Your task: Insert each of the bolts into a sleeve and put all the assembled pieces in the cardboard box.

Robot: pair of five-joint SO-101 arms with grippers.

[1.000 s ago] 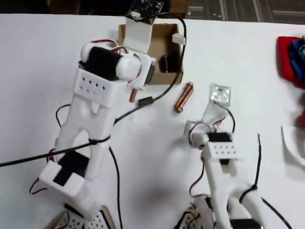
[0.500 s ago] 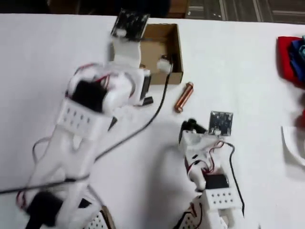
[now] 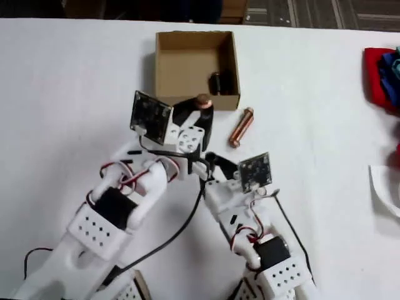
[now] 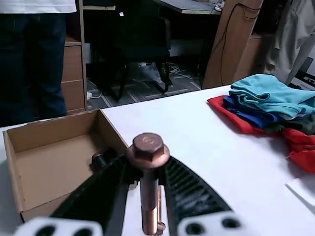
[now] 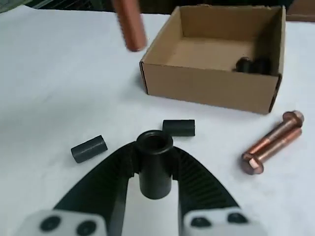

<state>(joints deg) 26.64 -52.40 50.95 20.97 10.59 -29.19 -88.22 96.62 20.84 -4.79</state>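
While my left gripper clamps the copper hex-head bolt upright, head up, just below the open brown cardboard box at upper centre of the high view, my right gripper grasps a black cylindrical sleeve upright. Two loose copper bolts lie beside the box.

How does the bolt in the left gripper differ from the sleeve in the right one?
The bolt is copper; the sleeve is black. The bolt is long and slim with a hex head on top; the sleeve is a short hollow tube. Both stand upright, clamped between jaws.
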